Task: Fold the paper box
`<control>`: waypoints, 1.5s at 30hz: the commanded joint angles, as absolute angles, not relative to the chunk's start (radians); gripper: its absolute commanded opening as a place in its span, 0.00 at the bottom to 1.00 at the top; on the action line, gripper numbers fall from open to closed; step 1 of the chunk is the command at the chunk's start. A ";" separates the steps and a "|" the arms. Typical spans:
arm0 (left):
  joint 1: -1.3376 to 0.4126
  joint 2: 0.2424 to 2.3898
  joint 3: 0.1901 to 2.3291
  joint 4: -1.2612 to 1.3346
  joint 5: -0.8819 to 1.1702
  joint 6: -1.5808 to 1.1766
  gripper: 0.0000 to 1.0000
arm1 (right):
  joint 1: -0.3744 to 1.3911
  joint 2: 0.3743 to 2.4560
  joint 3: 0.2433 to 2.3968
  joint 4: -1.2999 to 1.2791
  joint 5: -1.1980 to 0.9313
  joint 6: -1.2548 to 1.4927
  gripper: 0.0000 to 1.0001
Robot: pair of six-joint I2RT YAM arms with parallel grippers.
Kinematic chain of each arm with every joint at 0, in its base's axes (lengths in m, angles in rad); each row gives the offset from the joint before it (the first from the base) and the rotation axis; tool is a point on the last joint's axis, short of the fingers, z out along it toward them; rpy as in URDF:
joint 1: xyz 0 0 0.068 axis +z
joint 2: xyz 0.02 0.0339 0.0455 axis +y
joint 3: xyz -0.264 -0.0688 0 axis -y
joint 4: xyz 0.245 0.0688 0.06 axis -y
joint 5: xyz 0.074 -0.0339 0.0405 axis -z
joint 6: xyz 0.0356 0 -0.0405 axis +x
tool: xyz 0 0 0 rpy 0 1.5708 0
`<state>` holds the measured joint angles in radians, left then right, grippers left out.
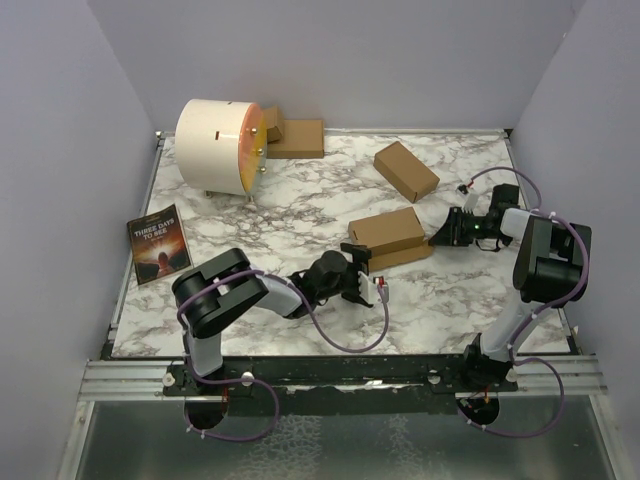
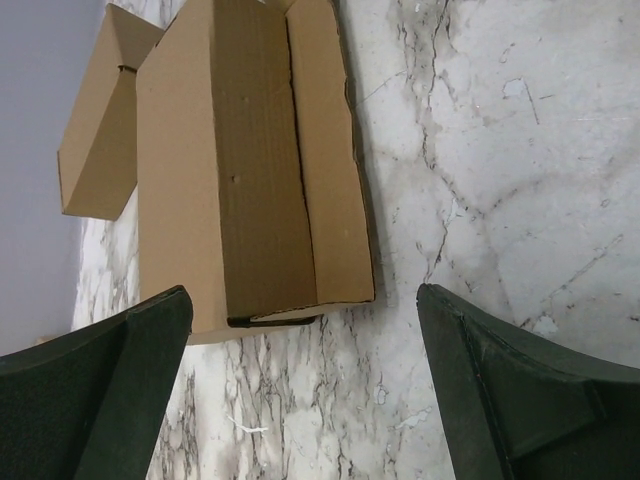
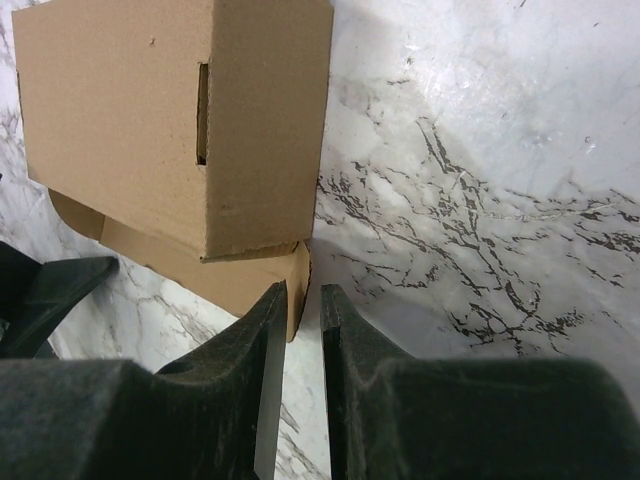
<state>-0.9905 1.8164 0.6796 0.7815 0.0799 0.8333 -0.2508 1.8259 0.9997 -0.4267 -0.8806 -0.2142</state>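
- For the left gripper (image 1: 362, 272): spread as wide as it goes, holding nothing, parked just off the left end of the paper box with its mouth turned toward that end.
- For the right gripper (image 3: 303, 292): drawn in to a narrow slit at the right end of the box, with a corner of cardboard flap at the mouth of the slit; impossible to tell whether pinched or merely touched.
- Between the two, the paper box (image 1: 388, 232): plain brown corrugated cardboard, already an oblong carton, lying on the white grey-veined marble tabletop (image 1: 300, 205), with a long loose flap (image 1: 405, 258) jutting flat along its near side and a slot cut in its right end panel.
- Judged very light, so likely to skate on the smooth marble if pushed from one side only.
- Probably stiff across the panels, weak along the scored creases, and easily dented by a hard squeeze.
- Best taken by the thin free edge of the loose flap, with the opposite end braced.
- No print or label legible on the box.
- Beyond the box, to its right: a twin brown oblong carton (image 1: 406, 170), also blank.
- Far left of the box: a dark paperback book (image 1: 160, 243), titled "THREE DAYS TO SEE".
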 commanded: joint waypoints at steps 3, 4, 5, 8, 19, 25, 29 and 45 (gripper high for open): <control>-0.982 1.866 0.701 0.837 0.038 0.841 0.95 | -0.258 1.844 1.025 -0.426 -0.914 -0.213 0.21; -0.982 1.867 0.702 0.834 0.037 0.840 0.94 | -0.258 1.844 1.025 -0.426 -0.914 -0.213 0.21; -0.982 1.869 0.701 0.832 0.037 0.836 0.92 | -0.258 1.844 1.025 -0.426 -0.915 -0.213 0.21; -0.978 1.870 0.704 0.821 0.040 0.825 0.86 | -0.258 1.844 1.025 -0.425 -0.917 -0.213 0.21; -0.968 1.854 0.695 0.802 0.074 0.788 0.72 | -0.258 1.836 1.023 -0.418 -0.934 -0.209 0.21; -0.964 1.848 0.696 0.796 0.085 0.775 0.66 | -0.258 1.836 1.022 -0.418 -0.940 -0.209 0.21; -0.962 1.846 0.696 0.795 0.091 0.769 0.64 | -0.258 1.838 1.023 -0.418 -0.942 -0.208 0.21; -0.949 1.839 0.715 0.755 0.126 0.746 0.60 | -0.258 1.815 1.015 -0.387 -0.939 -0.190 0.21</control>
<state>-0.9565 1.8530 0.6987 0.8143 0.0807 0.7788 -0.2508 1.8328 0.9997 -0.4191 -0.9077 -0.1982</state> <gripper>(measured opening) 0.608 0.210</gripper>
